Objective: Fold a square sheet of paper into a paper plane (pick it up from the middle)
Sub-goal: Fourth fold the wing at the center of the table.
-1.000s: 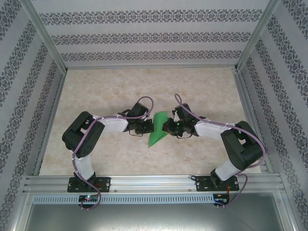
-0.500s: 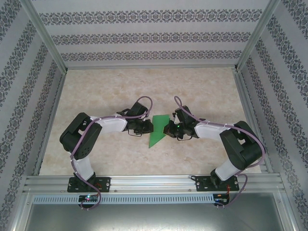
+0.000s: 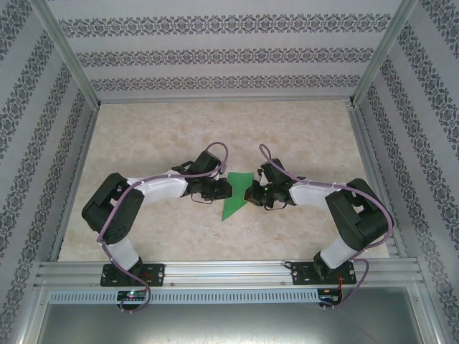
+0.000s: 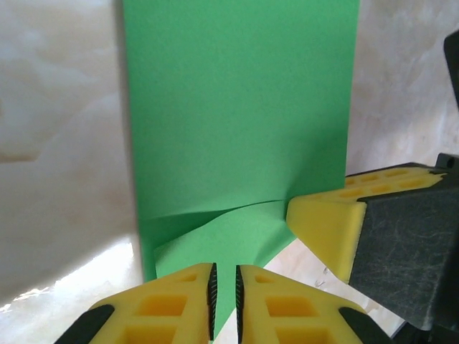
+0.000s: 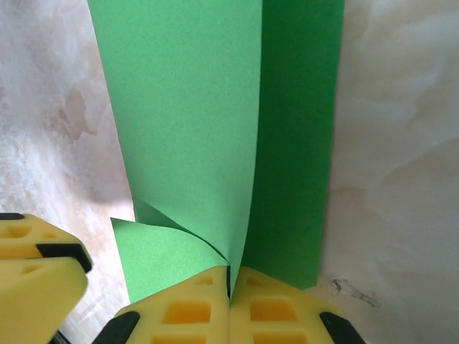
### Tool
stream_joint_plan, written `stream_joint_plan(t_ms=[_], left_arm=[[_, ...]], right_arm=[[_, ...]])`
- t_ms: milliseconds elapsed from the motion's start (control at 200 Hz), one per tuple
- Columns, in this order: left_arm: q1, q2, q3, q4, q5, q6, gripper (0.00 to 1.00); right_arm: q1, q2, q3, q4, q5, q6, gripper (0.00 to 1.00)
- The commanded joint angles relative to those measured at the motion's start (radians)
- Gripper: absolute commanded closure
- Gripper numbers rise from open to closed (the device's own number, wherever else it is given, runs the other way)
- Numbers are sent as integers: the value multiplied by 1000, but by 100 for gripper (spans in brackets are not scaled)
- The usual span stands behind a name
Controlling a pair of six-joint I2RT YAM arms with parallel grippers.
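From above, the green sheet of paper (image 3: 235, 198) lies mid-table (image 3: 179, 129), partly folded, between the left gripper (image 3: 223, 188) and the right gripper (image 3: 249, 192). The right wrist view adds that the right gripper's jaws are closed on a raised fold of the sheet. The left wrist view shows the left gripper's jaws a narrow slit apart with a folded flap in the gap; whether they pinch it cannot be told. A second ago the sheet rose to a point; now its far edge is flat, and the left elbow sits further out.
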Motion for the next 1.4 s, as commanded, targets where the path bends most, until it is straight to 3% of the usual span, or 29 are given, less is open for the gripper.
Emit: stream_joint_plan(t_ms=[0,220,550,704,999,1394], left_arm=[[-16,46,27,-34,30,23,82],[-16,103,45,-64,-3,57,84],[-16,137,44,-52,-10,65,86],[-15,139,43,-53,-9,71,87],[-15,133,43,-65,-10,83,87],[-15,128,45,-73,-12,95,88]], right_arm=[[-8,5,-4,5,-6,-17,94],[-12,-16,-9,10,-19,-8,93],[-9,-47,-47,89,-62,35,80],[4,-43,-73,124,-67,56,78],[14,-36,-74,161,-83,86,89],[24,1,-31,187,-117,109,94]])
